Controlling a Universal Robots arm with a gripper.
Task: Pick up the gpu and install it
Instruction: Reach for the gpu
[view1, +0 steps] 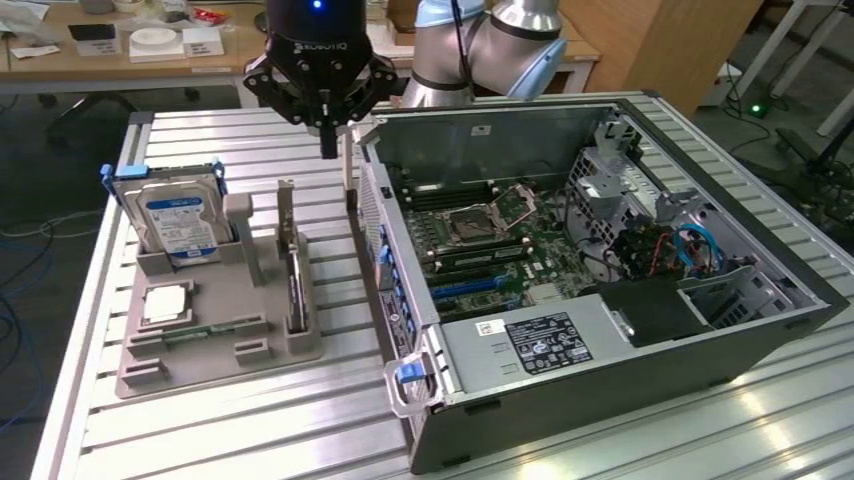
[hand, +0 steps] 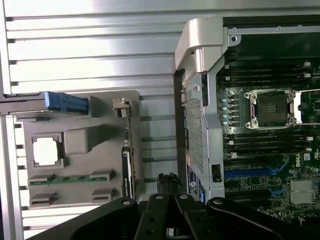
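Below the gripper (view1: 327, 148), and off toward the exterior view's left, the gpu (view1: 292, 275) stands edge-on in a slot of the grey holder (view1: 220, 350). Its silver bracket (view1: 284, 205) rises at the far end, and nothing touches it. The gripper hangs above the slatted table (view1: 240, 430), over the strip between the holder and the open computer case (view1: 747, 330), with its jaws pressed together on nothing. The hard drive (view1: 180, 220) sits beyond the card, farther from the gripper. From the wrist view, the card reads as a dark blade just to the holder side of the fingers (hand: 159, 205). The perforated case wall (hand: 197, 125) lies close on the other side, with the blue expansion slots (hand: 250, 172) past it. A clean pick probably calls for parted jaws, centred over the card's upper edge and square to its length. They should close on the board rather than the bracket. The card looks thin and tall, so an off-centre pinch would likely tilt it. A straight upward pull should keep it from binding in the slot, and the case wall leaves little room on that side.
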